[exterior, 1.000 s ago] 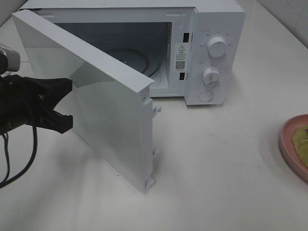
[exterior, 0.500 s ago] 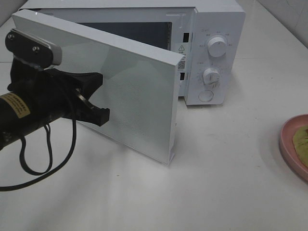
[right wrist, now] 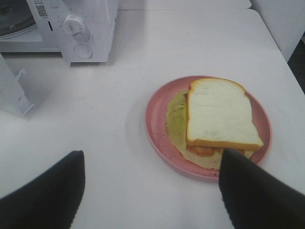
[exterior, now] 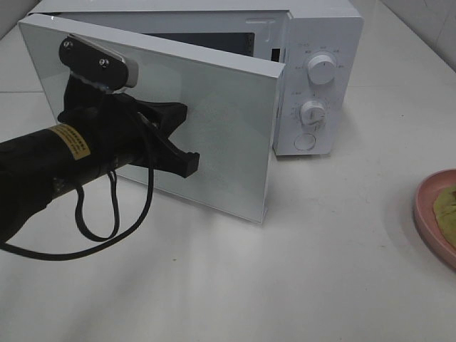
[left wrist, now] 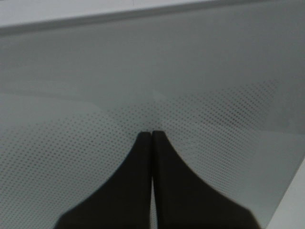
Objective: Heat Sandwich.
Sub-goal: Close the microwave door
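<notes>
- Right now, your left gripper (exterior: 187,142) is sitting at the middle left of the high view, its jaws pressed together with nothing between them, tips on the microwave door (exterior: 221,135).
- In the left wrist view, the two fingers (left wrist: 143,157) are touching side by side, right on the dotted glass.
- Your right gripper (right wrist: 151,183) is hanging with its jaws wide apart and holding nothing, just above the table near the pink plate (right wrist: 157,126).
- The sandwich (right wrist: 217,119) is lying on that plate, at the far right edge of the high view and well apart from the microwave (exterior: 313,78). It is not inside the oven.
- Watch out: I think the door is heading shut while the food is sitting outside. Then you would be heating nothing.
- The door may also be swinging too fast if the tips are pushing hard, and the white box could be sliding on the smooth top.
- The black cable (exterior: 107,228) is looping under your left arm, and it could be catching on the door's lower corner.
- The table (exterior: 328,271) is looking white, smooth and a bit shiny, so the plate might be slipping when you grab it.
- Pale tiles are showing at the upper right corner of the high view.
</notes>
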Controlling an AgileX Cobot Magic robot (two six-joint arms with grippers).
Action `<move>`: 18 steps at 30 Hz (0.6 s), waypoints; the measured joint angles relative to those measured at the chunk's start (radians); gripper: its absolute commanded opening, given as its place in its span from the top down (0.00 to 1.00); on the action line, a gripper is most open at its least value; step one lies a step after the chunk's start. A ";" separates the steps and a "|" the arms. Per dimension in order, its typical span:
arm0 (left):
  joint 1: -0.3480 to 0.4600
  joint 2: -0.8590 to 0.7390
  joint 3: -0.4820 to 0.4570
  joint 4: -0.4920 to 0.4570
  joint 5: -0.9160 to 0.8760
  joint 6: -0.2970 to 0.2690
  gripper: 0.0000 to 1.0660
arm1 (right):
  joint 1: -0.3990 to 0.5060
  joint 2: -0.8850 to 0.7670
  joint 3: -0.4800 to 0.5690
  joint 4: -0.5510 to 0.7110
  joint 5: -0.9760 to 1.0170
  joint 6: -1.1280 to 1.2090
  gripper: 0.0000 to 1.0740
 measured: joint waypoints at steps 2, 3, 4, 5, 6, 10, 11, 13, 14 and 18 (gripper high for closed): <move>-0.002 0.011 -0.022 0.000 0.014 0.000 1.00 | 0.000 0.000 0.000 0.000 0.000 0.000 0.30; -0.002 0.012 -0.030 0.000 0.020 0.000 1.00 | 0.000 0.000 0.000 0.000 0.000 0.000 0.30; -0.002 0.012 -0.030 0.000 0.020 0.000 1.00 | 0.000 0.000 0.000 0.000 0.000 0.000 0.30; -0.002 0.012 -0.045 -0.001 0.035 0.000 1.00 | 0.000 0.000 0.000 0.000 0.000 0.000 0.30; -0.002 0.012 -0.052 -0.001 0.040 0.000 1.00 | 0.000 0.000 0.000 0.000 0.000 0.000 0.30; -0.002 0.034 -0.088 -0.002 0.042 0.000 1.00 | 0.000 0.000 0.000 0.000 0.000 0.000 0.30; -0.002 0.044 -0.099 -0.002 0.043 -0.001 1.00 | 0.000 0.000 0.000 0.000 0.000 0.000 0.30; -0.002 0.051 -0.108 -0.002 0.046 -0.002 1.00 | 0.000 0.000 0.000 0.000 0.000 0.000 0.30; -0.005 0.065 -0.126 -0.003 0.056 -0.008 1.00 | 0.000 0.000 0.000 0.000 0.000 0.000 0.30; -0.024 0.088 -0.173 -0.001 0.070 -0.008 1.00 | 0.000 0.000 0.000 0.000 0.000 0.000 0.30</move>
